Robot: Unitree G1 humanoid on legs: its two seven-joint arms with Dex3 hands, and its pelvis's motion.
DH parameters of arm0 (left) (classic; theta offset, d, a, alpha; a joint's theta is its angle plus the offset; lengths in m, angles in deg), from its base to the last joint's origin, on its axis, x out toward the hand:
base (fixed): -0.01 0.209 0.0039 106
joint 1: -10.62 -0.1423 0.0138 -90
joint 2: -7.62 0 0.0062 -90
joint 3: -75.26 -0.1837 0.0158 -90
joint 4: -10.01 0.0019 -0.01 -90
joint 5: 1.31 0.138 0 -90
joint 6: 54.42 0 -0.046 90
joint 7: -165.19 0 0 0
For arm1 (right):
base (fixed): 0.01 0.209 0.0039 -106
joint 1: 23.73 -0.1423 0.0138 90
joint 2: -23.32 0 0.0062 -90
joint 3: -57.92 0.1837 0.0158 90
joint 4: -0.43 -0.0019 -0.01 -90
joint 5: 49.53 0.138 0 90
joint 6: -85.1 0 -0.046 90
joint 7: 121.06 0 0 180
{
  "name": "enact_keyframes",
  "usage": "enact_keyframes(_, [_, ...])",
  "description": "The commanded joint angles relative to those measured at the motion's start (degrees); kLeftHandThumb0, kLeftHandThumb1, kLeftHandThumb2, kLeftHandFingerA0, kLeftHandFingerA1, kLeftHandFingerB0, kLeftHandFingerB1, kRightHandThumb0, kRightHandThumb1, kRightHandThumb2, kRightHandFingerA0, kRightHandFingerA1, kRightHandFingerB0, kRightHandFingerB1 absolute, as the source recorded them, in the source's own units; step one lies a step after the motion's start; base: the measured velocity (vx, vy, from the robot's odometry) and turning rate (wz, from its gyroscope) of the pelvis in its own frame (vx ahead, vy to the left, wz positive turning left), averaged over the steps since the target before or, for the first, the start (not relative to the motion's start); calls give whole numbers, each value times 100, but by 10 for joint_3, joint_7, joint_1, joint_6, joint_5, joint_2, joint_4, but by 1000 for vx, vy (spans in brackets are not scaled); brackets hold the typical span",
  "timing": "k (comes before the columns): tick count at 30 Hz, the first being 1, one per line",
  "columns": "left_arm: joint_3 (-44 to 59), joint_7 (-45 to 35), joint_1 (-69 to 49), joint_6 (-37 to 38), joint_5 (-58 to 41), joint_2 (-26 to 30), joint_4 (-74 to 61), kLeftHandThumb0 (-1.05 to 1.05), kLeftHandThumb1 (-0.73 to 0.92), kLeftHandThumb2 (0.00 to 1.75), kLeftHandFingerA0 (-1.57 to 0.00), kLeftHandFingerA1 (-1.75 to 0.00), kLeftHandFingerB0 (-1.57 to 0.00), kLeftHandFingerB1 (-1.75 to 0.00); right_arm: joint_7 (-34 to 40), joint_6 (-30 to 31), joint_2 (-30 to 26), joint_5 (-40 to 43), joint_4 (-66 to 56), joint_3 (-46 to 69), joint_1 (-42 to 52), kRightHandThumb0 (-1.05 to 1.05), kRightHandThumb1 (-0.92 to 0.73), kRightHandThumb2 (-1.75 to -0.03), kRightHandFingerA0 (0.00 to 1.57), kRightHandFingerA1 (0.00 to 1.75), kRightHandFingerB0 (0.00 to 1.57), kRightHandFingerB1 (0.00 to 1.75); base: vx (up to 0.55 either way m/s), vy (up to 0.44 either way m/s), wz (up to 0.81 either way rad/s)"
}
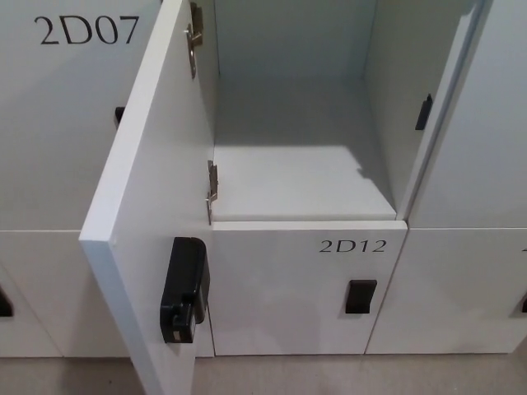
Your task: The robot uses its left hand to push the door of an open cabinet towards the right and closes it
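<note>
A white cabinet door (148, 214) stands wide open, swung out toward me on two metal hinges (212, 191) at the compartment's left side. A black lock box (183, 290) sits on the door's inner face near its free edge. The open compartment (300, 177) behind it is bare inside, with a white floor and walls. Neither of my hands shows in the head view.
Shut lockers surround the opening: one marked 2D07 (86, 33) at upper left, one marked 2D12 (352, 245) below with a black handle (360, 296). A small black latch (423, 113) sits on the right wall. A strip of floor (329, 374) runs along the bottom.
</note>
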Motion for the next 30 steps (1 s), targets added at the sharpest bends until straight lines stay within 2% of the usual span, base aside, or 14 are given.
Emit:
enact_keyframes(1, [-146,32,201,-98,151,-75,-7,-76,89,67,-28,-30,-23,-28,30,56,5,-16,5,-12,-7,-44,-71,-61,55,40,50,38,0,0,0])
enact_keyframes(2, [-169,26,225,-100,162,-115,-12,-75,89,67,-27,-30,-23,-28,33,53,7,-20,4,-16,-3,-44,-57,-95,55,60,46,55,0,0,0])
enact_keyframes(5, [-198,20,249,-107,167,-152,-12,-75,89,67,-27,-30,-23,-28,34,51,9,-18,2,-16,-2,-44,-57,-95,55,60,46,55,0,0,0])
enact_keyframes(6, [-227,12,256,-106,172,-219,-23,-73,88,67,-29,-31,-24,-29,37,45,8,-23,1,-23,7,-43,-70,-61,59,41,55,39,0,0,0])
enact_keyframes(9, [-269,7,269,-96,186,-285,-22,-74,89,68,-31,-31,-24,-29,40,30,8,-27,-4,-30,11,-43,-71,-62,61,41,57,40,0,0,0])
enact_keyframes(11, [-276,8,271,-96,186,-289,-20,-74,89,68,-31,-31,-24,-29,40,29,8,-27,-4,-31,11,-43,-71,-62,61,41,57,40,0,0,0])
enact_keyframes(18, [-360,-43,306,-111,194,-472,-37,-87,92,70,-25,-29,-18,-28,42,25,4,-33,-9,-42,-15,-42,-71,-61,55,40,52,39,9,-1,4])
enact_keyframes(19, [-362,-44,306,-110,192,-478,-40,-103,81,65,-38,-43,-33,-41,44,29,3,-37,-9,-46,-18,-44,-72,-62,56,41,51,38,11,1,7])
enact_keyframes(20, [-364,-46,306,-109,189,-487,-43,-103,81,65,-38,-43,-33,-41,46,35,3,-41,-9,-51,-21,-44,-72,-62,56,41,51,38,9,1,7])
enact_keyframes(21, [-377,-64,302,-100,182,-520,-68,-86,92,70,-27,-30,-20,-28,49,33,4,-39,-10,-50,-22,-41,-70,-61,65,44,55,40,0,0,0])
enact_keyframes(25, [-410,-98,291,-85,171,-591,-126,-89,92,73,-30,-32,-21,-29,42,18,9,-21,-13,-34,-21,-35,-69,-60,63,46,53,41,0,0,0])
enact_keyframes(27, [-469,-138,280,-71,154,-644,-239,-86,92,76,-29,-32,-20,-30,31,6,22,-1,-13,-18,-29,-38,-70,-61,60,43,54,40,0,0,0])
enact_keyframes(28, [-506,-178,272,-50,100,-681,-349,-23,92,93,-21,-61,-12,-52,31,9,32,5,-13,-12,-46,-38,-70,-61,60,43,54,40,0,0,0])
enact_keyframes(30, [-512,-190,269,-45,81,-690,-381,-23,92,93,-21,-61,-12,-52,32,11,34,6,-13,-11,-51,-38,-70,-61,60,43,54,40,0,0,0])
